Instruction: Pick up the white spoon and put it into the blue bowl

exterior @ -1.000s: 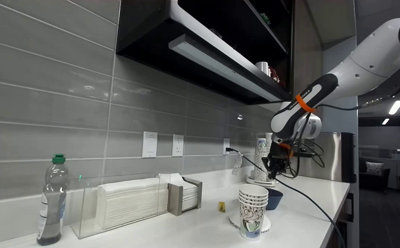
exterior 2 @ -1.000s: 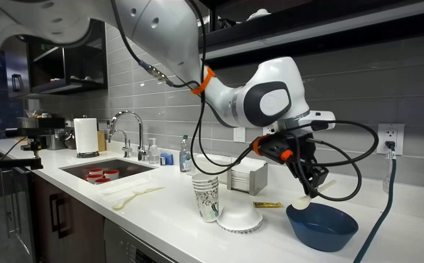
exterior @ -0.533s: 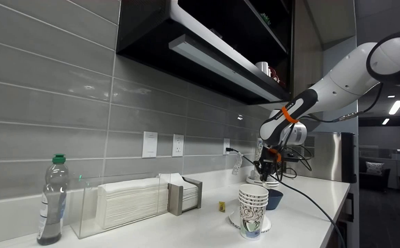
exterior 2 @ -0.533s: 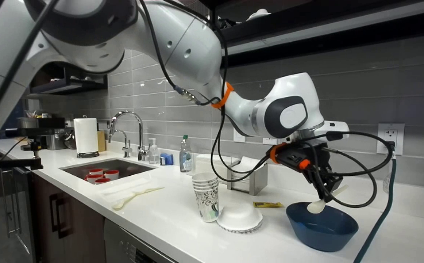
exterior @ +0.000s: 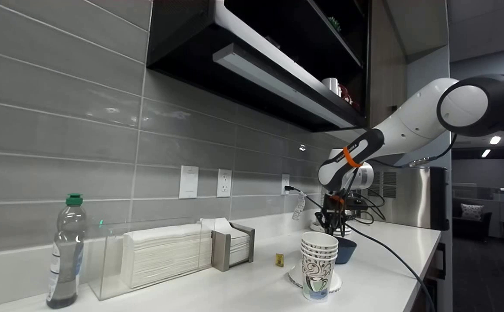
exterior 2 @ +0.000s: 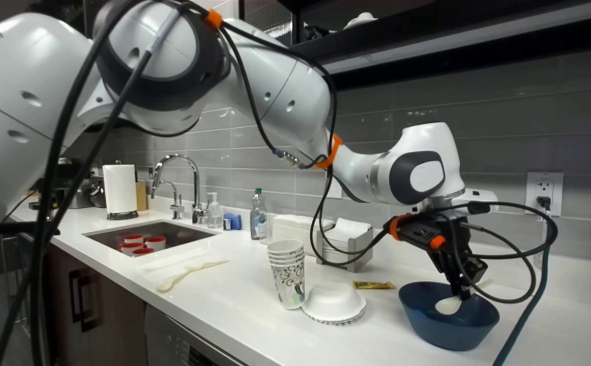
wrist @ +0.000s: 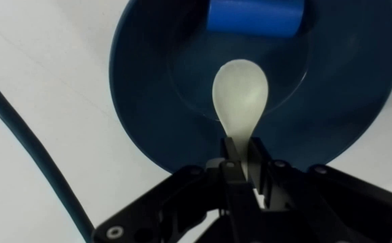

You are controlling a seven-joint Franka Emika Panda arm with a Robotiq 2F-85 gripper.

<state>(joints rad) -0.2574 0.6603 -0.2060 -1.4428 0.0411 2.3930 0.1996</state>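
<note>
Evidently the placing step is in hand: the end effector (wrist: 241,146) pinches the white spoon (wrist: 240,92) near its neck, the head over the inside of the blue bowl (exterior 2: 448,333), the handle seeming to reach past the rim. Next should come a slight lowering and a gentle release, lest that handle tip it back out.

Brand lettering (exterior: 353,147) on robot arm (exterior: 412,121): apparently "FRANKA EMIKA", small, partly covered by orange strap (exterior: 351,158).
</note>
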